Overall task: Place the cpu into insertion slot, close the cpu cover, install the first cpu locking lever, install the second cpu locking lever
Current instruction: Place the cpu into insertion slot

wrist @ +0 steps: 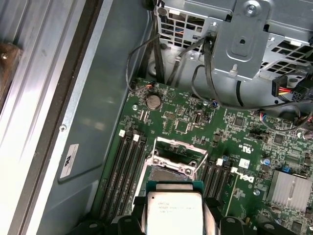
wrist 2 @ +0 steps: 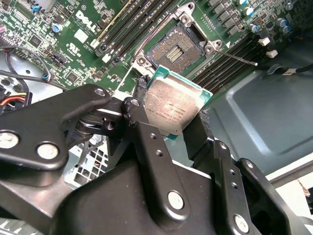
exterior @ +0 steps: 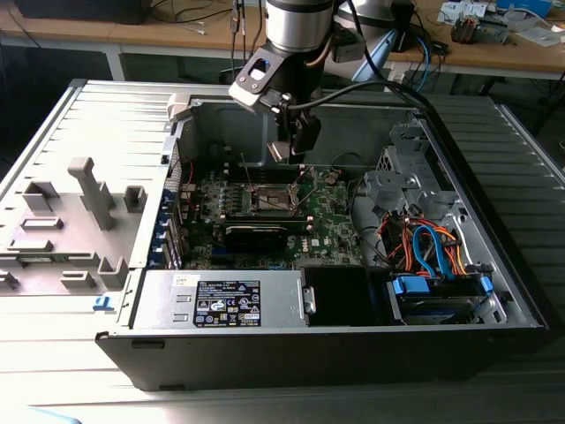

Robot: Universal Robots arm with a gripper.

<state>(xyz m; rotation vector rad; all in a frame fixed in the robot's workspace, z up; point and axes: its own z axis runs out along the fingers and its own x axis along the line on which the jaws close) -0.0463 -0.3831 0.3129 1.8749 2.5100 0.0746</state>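
place: electronics lab | evidence: opened computer case (exterior: 335, 353), ribbed metal table (exterior: 521, 150), cable-strewn wooden workbench (exterior: 132, 37)

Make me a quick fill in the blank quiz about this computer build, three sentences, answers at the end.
1. The cpu is clamped between the fingers of the ___.
2. With no chip in it, the insertion slot on the motherboard is ___.
3. The motherboard's colour is ___.

Missing words: gripper; empty; green.
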